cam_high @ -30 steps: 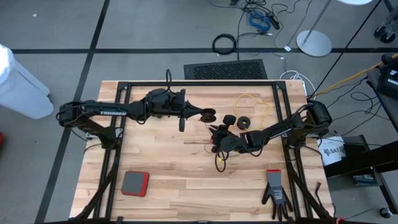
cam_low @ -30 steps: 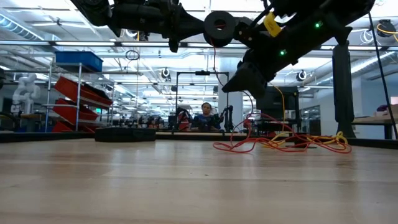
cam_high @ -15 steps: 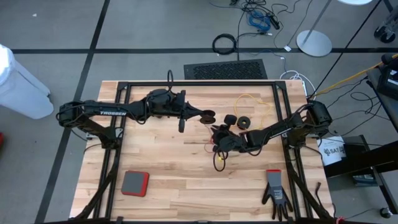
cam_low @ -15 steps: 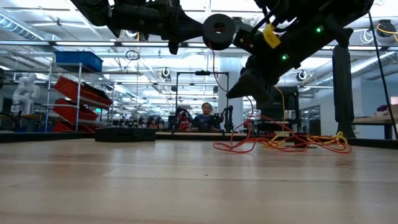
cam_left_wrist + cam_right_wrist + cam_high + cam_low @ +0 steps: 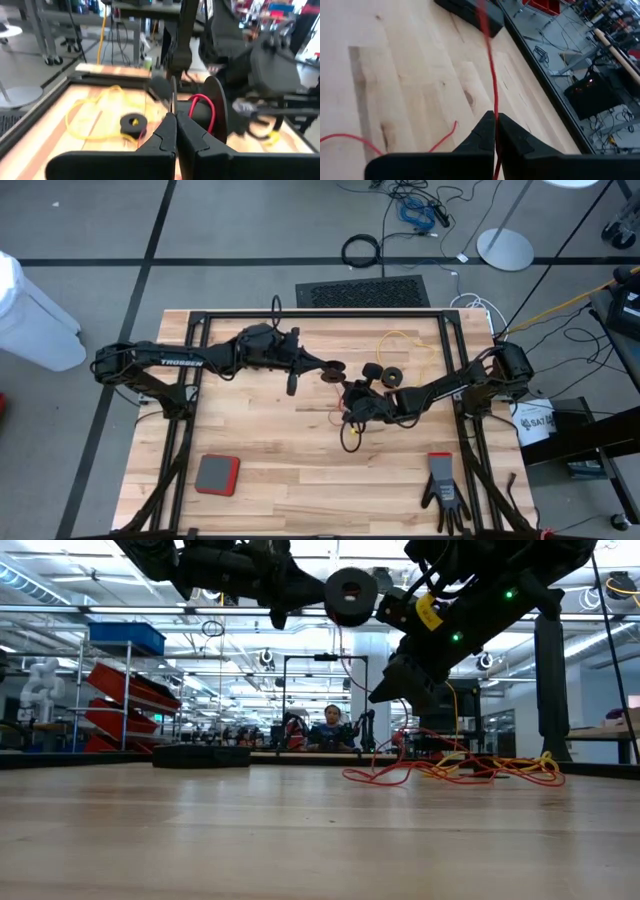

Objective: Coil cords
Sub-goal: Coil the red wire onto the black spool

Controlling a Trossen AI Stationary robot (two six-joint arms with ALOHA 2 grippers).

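Right hand point(image 5: 495, 122) is pinched shut on the red cord point(image 5: 490, 65). Left hand point(image 5: 175, 125), shut, holds the black reel point(image 5: 207, 112). Winding is underway; next, loop the cord round again.

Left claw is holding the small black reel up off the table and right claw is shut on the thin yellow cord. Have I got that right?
Not quite: the right claw is shut on the thin red cord, not a yellow one, as the right wrist view shows. The left claw does hold the small round black reel up off the table.
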